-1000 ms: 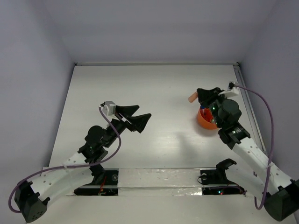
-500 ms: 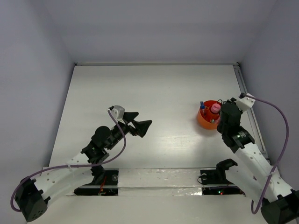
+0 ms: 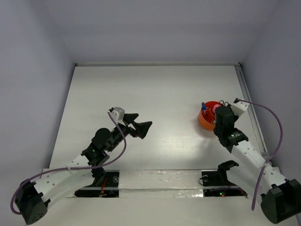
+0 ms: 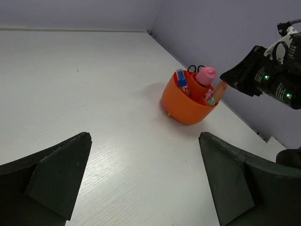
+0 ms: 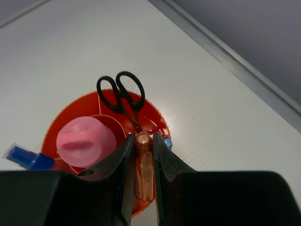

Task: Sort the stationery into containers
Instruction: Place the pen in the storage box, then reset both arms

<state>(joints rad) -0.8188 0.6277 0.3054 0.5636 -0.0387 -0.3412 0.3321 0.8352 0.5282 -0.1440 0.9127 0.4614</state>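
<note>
Right pincer (image 5: 142, 141) clamps a translucent orange stick (image 5: 143, 165), lower end in the orange-red bowl (image 5: 156, 118) beside the black-handled scissors (image 5: 120, 92). Left pincer (image 4: 143, 141) gapes wide above the worktop (image 4: 70, 70).

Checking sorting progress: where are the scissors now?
Right wrist view: the scissors stand handles-up in the orange bowl, beside the pink tube, on the right side of the table.
</note>
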